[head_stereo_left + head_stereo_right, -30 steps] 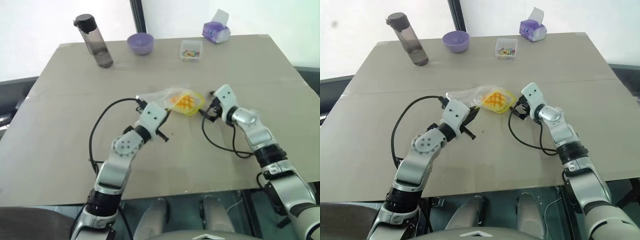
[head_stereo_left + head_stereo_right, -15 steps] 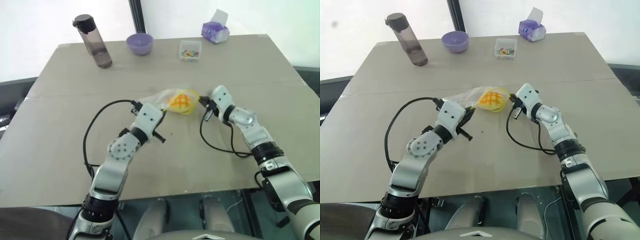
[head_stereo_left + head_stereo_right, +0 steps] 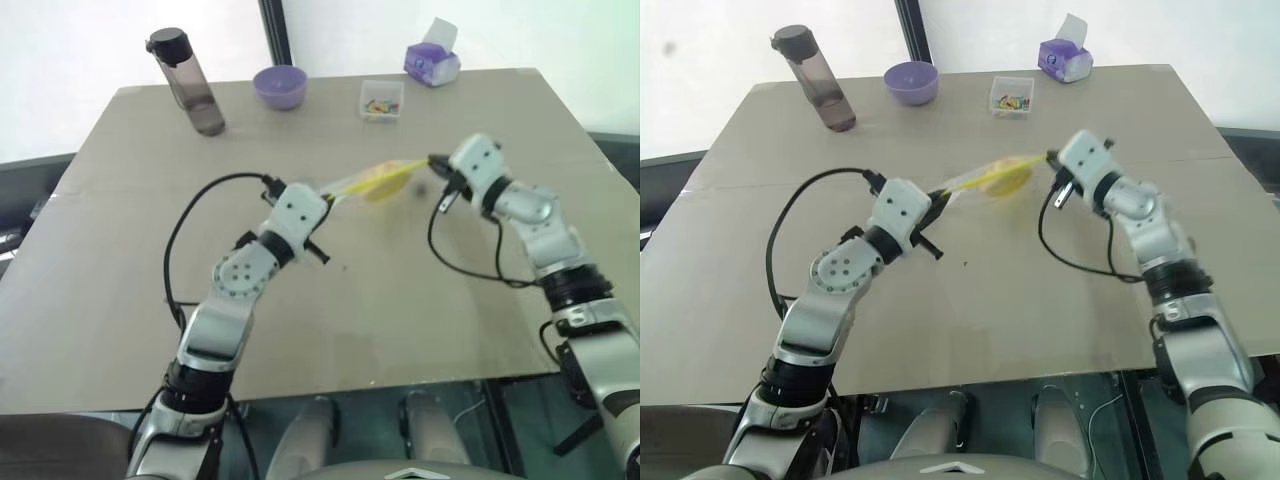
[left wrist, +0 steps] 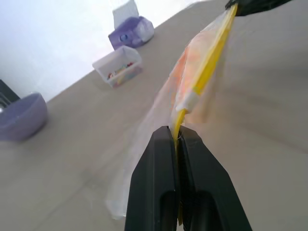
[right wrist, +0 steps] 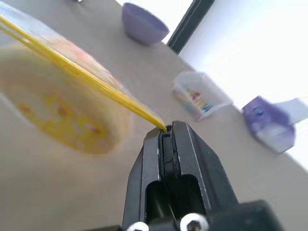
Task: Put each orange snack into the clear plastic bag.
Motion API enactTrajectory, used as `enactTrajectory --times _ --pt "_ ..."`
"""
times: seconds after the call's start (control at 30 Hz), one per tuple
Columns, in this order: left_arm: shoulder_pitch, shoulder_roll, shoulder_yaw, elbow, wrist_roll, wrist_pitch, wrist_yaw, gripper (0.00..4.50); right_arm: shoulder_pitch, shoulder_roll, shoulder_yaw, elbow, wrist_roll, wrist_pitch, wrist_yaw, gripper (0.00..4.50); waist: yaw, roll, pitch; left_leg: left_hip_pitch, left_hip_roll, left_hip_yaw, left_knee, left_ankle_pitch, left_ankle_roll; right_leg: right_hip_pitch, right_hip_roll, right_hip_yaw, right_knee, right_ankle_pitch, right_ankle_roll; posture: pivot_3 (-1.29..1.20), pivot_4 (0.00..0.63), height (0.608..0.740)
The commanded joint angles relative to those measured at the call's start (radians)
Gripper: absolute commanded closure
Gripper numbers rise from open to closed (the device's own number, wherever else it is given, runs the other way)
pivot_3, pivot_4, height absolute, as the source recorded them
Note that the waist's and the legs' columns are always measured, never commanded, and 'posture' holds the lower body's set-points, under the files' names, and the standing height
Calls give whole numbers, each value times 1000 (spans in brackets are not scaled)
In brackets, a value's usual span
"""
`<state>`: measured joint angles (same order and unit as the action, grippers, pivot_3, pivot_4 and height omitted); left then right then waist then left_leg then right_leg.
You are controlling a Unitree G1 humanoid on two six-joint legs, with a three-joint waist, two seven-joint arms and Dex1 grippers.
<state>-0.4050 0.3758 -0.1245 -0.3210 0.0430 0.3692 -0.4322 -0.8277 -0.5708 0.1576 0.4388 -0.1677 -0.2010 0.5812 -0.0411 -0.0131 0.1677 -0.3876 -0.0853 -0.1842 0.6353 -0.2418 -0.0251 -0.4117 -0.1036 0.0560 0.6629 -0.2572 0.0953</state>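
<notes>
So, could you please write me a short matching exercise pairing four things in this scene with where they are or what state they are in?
Things:
1. clear plastic bag
2. orange snack
3. water bottle
4. tissue box

Places or states:
A. standing upright at the table's far left corner
B. inside the bag
C. stretched between the left gripper and the right gripper, both shut on its yellow strip
D. near the table's far right edge

Pairs: 1-C, 2-B, 3-A, 4-D
</notes>
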Motion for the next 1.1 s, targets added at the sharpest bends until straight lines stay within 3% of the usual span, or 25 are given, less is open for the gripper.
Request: enactTrajectory --times 0.03,0.13,0.37,0.5,0.67,1.1 --pt "-27 24 52 15 -6 -33 4 4500 2 -70 -75 -102 35 86 34 4444 -1 0 0 0 0 0 0 0 0 0 0 0 0 0 0 0 150 740" --pt "-29 26 36 39 -6 -55 1 4500 45 -110 -64 -193 45 140 90 4444 -1 0 0 0 0 0 0 0 0 0 0 0 0 0 0 0 150 740" --pt "-33 41 29 65 -8 -83 -12 4500 140 -190 -43 -418 87 295 248 1192 -1 0 0 -1 0 0 0 0 0 0 0 0 0 0 0 0 150 740" --pt "-43 66 41 87 -7 -104 -26 4500 105 -164 -30 -567 144 417 306 1192 -4 0 0 0 1 1 0 0 0 -1 0 0 1 0 0 0 150 740" --pt "-60 109 26 101 11 -148 -52 4500 41 -50 52 -655 182 493 333 1192 0 0 0 0 1 0 1 0 0 0 0 0 1 0 0 0 150 740" --pt "-80 258 -42 40 177 -326 -133 4500 -77 88 181 -529 117 317 346 1192 0 0 0 -6 0 -3 2 0 0 -4 -1 -3 0 0 0 0 150 740"
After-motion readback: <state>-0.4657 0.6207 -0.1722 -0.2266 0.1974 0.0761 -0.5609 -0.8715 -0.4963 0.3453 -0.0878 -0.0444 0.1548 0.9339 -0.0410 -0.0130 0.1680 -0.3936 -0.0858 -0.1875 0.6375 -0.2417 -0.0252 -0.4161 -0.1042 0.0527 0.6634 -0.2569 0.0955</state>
